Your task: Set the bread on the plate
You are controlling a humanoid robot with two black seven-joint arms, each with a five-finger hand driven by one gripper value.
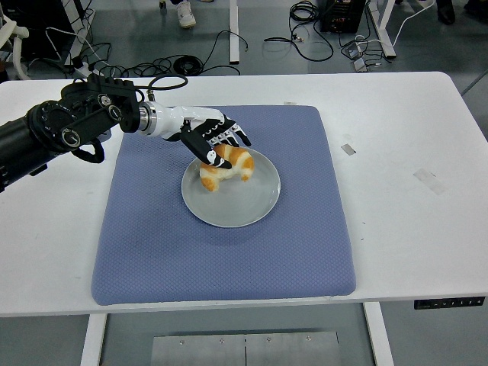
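The bread (pixel 226 166), a golden croissant-shaped roll, lies on the white plate (pixel 244 202), in its far left part. The plate sits on the blue mat (pixel 229 252). My left hand (pixel 219 142) reaches in from the left and is at the bread's far left side. Its fingers (pixel 238 137) are spread over the bread's top edge and the thumb is close against the bread's left end. The hand no longer wraps the bread. The right arm is out of view.
The blue mat covers the middle of the white table (pixel 404 175). Small tape marks (pixel 348 149) lie on the table right of the mat. Cables lie on the floor beyond the table's far edge.
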